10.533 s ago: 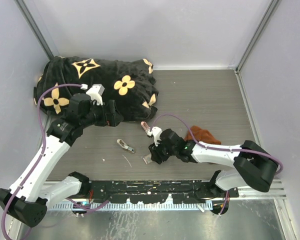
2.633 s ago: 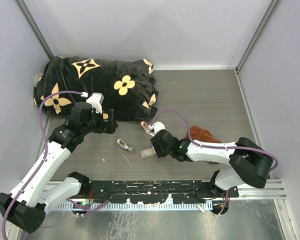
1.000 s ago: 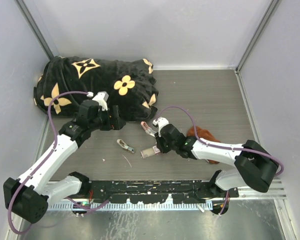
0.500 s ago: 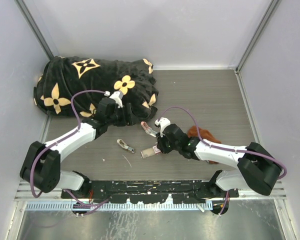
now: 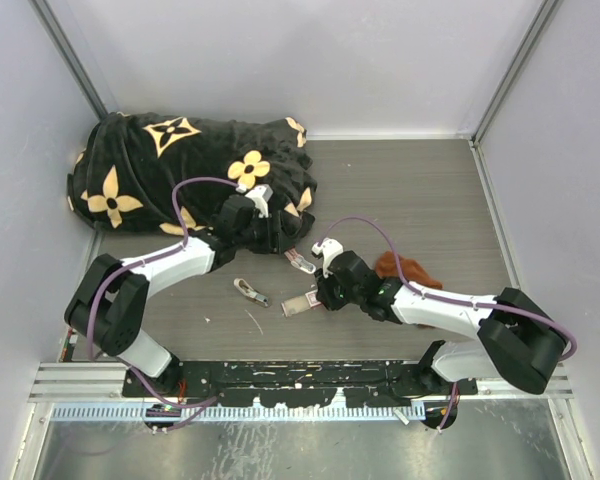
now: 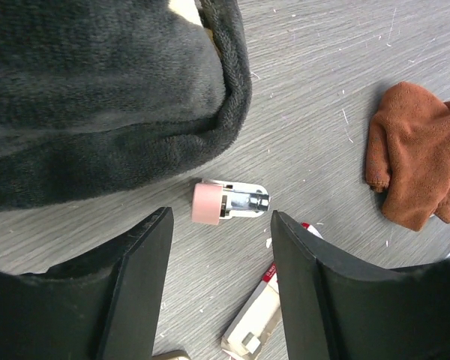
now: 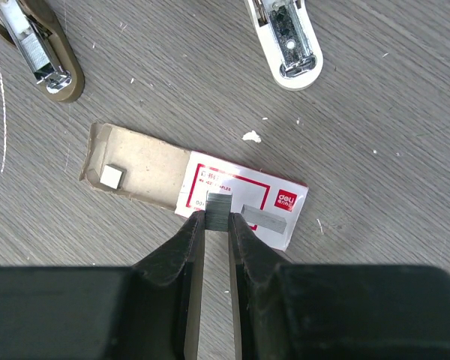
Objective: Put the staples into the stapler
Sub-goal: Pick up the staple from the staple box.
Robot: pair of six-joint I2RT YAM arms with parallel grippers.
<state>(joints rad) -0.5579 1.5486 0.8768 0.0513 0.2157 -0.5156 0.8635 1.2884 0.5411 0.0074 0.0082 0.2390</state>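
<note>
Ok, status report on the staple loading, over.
Left pincer open over the pink stapler. Right pincer shut on a staple block above the box. Stapler lies close beside black blanket, otherwise unobstructed.

White "deli" logo on red label of staple box [image 7: 247, 186], smaller print beside it (unreadable)

My left arm [image 5: 175, 262] and right arm [image 5: 445, 310]: white shells, black joints, a purple cable [image 5: 202, 181] along each; left hand [image 6: 219, 281] and right hand [image 7: 217, 247] have matte black fingers [image 6: 139, 300].
</note>
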